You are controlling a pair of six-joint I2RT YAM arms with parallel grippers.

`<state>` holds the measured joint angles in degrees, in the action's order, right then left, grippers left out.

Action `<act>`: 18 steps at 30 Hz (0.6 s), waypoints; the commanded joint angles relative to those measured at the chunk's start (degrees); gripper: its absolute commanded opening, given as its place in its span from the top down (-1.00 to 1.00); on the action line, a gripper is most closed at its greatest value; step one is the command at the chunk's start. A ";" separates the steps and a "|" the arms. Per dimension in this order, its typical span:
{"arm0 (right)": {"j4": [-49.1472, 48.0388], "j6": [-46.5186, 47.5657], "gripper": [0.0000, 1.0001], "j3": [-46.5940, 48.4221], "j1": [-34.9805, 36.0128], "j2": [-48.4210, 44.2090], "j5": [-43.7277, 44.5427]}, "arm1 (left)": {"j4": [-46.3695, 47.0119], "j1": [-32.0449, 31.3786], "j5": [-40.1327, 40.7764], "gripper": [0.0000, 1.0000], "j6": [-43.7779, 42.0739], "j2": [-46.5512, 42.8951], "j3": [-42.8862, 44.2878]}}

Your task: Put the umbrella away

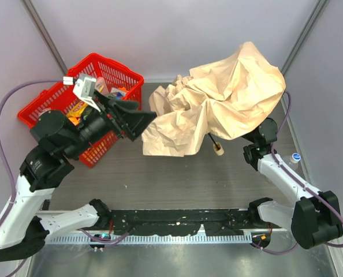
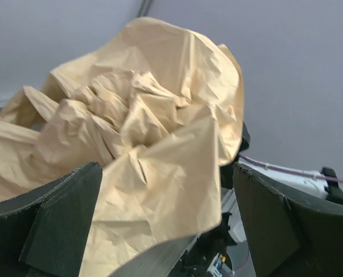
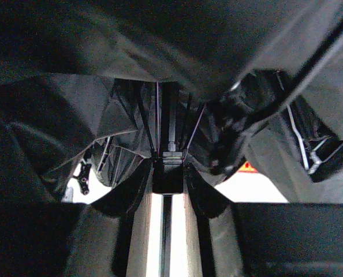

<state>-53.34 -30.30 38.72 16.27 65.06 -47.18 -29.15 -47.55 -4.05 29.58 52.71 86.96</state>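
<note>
The beige umbrella (image 1: 229,98) lies half-collapsed and crumpled over the middle and right of the table. Its small tan handle (image 1: 218,149) pokes out below the canopy. My left gripper (image 1: 138,121) is open, its jaws wide, level with the canopy's left edge. In the left wrist view the fabric (image 2: 154,150) hangs between and beyond the fingers (image 2: 62,219). My right gripper (image 3: 168,173) is under the canopy, hidden in the top view. It is shut on the umbrella's black shaft (image 3: 170,124), with thin ribs fanning out around it.
A red basket (image 1: 44,109) holding several small packets stands at the back left, just behind my left arm. A small bottle with a blue cap (image 1: 295,157) sits by the right wall. Grey walls close in the back and both sides.
</note>
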 commanded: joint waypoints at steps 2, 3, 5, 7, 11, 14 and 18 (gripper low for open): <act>-7.49 2.62 0.99 -0.49 -0.28 -5.81 -3.80 | 8.98 3.51 5.21 -0.99 3.29 5.55 -1.60; -7.13 1.14 0.99 -0.49 -0.19 -6.25 -3.80 | 11.63 3.60 5.37 -0.99 3.81 6.52 -2.66; -7.04 -0.71 0.99 -0.40 -0.19 -7.31 -3.36 | 12.45 4.30 6.51 -0.99 5.56 8.02 -3.46; -6.95 -1.68 0.99 -0.84 -0.10 -8.36 -2.48 | 12.53 4.48 8.79 -0.99 9.07 8.99 -4.33; -6.69 -2.30 0.99 -1.98 -0.10 -10.03 -0.82 | 19.18 3.96 4.35 -0.99 14.44 8.99 -8.19; -4.76 -2.13 0.99 -1.28 -0.01 -10.56 -1.16 | 27.45 4.13 -2.35 -0.99 16.29 8.82 -13.29; -3.53 -3.01 0.99 -1.28 -0.10 -10.74 -0.29 | 38.61 4.22 -9.20 -0.99 16.91 7.07 -20.32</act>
<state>-53.49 -32.34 35.77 16.27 56.27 -50.46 -6.46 -43.38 -4.43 44.40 62.74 71.29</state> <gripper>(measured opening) 0.281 0.995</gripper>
